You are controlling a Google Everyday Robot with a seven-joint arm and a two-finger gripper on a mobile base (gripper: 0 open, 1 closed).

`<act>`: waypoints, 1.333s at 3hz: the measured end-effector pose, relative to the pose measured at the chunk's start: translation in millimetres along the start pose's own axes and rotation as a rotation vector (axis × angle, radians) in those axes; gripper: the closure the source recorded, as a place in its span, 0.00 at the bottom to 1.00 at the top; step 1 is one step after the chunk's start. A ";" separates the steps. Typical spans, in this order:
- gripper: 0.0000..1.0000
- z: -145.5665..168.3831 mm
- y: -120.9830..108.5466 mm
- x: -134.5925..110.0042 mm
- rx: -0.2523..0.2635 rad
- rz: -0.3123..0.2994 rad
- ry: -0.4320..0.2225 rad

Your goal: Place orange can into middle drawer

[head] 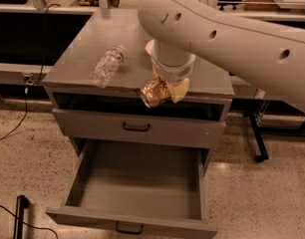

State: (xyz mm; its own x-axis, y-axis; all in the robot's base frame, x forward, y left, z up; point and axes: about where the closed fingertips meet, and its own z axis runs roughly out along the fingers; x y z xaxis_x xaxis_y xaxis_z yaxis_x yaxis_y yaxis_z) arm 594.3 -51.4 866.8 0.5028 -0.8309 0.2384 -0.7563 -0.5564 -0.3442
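One gripper [166, 89] pinching one orange can [152, 93], tilted, over the cabinet [77, 59] front edge. Two drawers below: upper drawer [137, 128] shut, middle drawer [137, 183] open. One bottle [106, 66] lying picture-left, label unreadable.

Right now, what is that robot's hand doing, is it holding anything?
Hand: closed on the orange can, holding it at the front edge of the cabinet, above the open middle drawer.
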 end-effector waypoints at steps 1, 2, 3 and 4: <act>1.00 7.7 12.3 -4.1 -0.029 0.111 -0.039; 1.00 11.5 34.2 -23.0 -0.135 0.292 -0.079; 1.00 24.7 81.1 -51.6 -0.283 0.508 -0.148; 1.00 33.1 135.3 -75.5 -0.333 0.700 -0.210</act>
State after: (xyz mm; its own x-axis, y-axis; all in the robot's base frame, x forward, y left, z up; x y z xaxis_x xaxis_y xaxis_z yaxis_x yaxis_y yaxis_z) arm 467.9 -64.2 772.1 -0.0915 -0.9886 -0.1196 -0.9937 0.0985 -0.0542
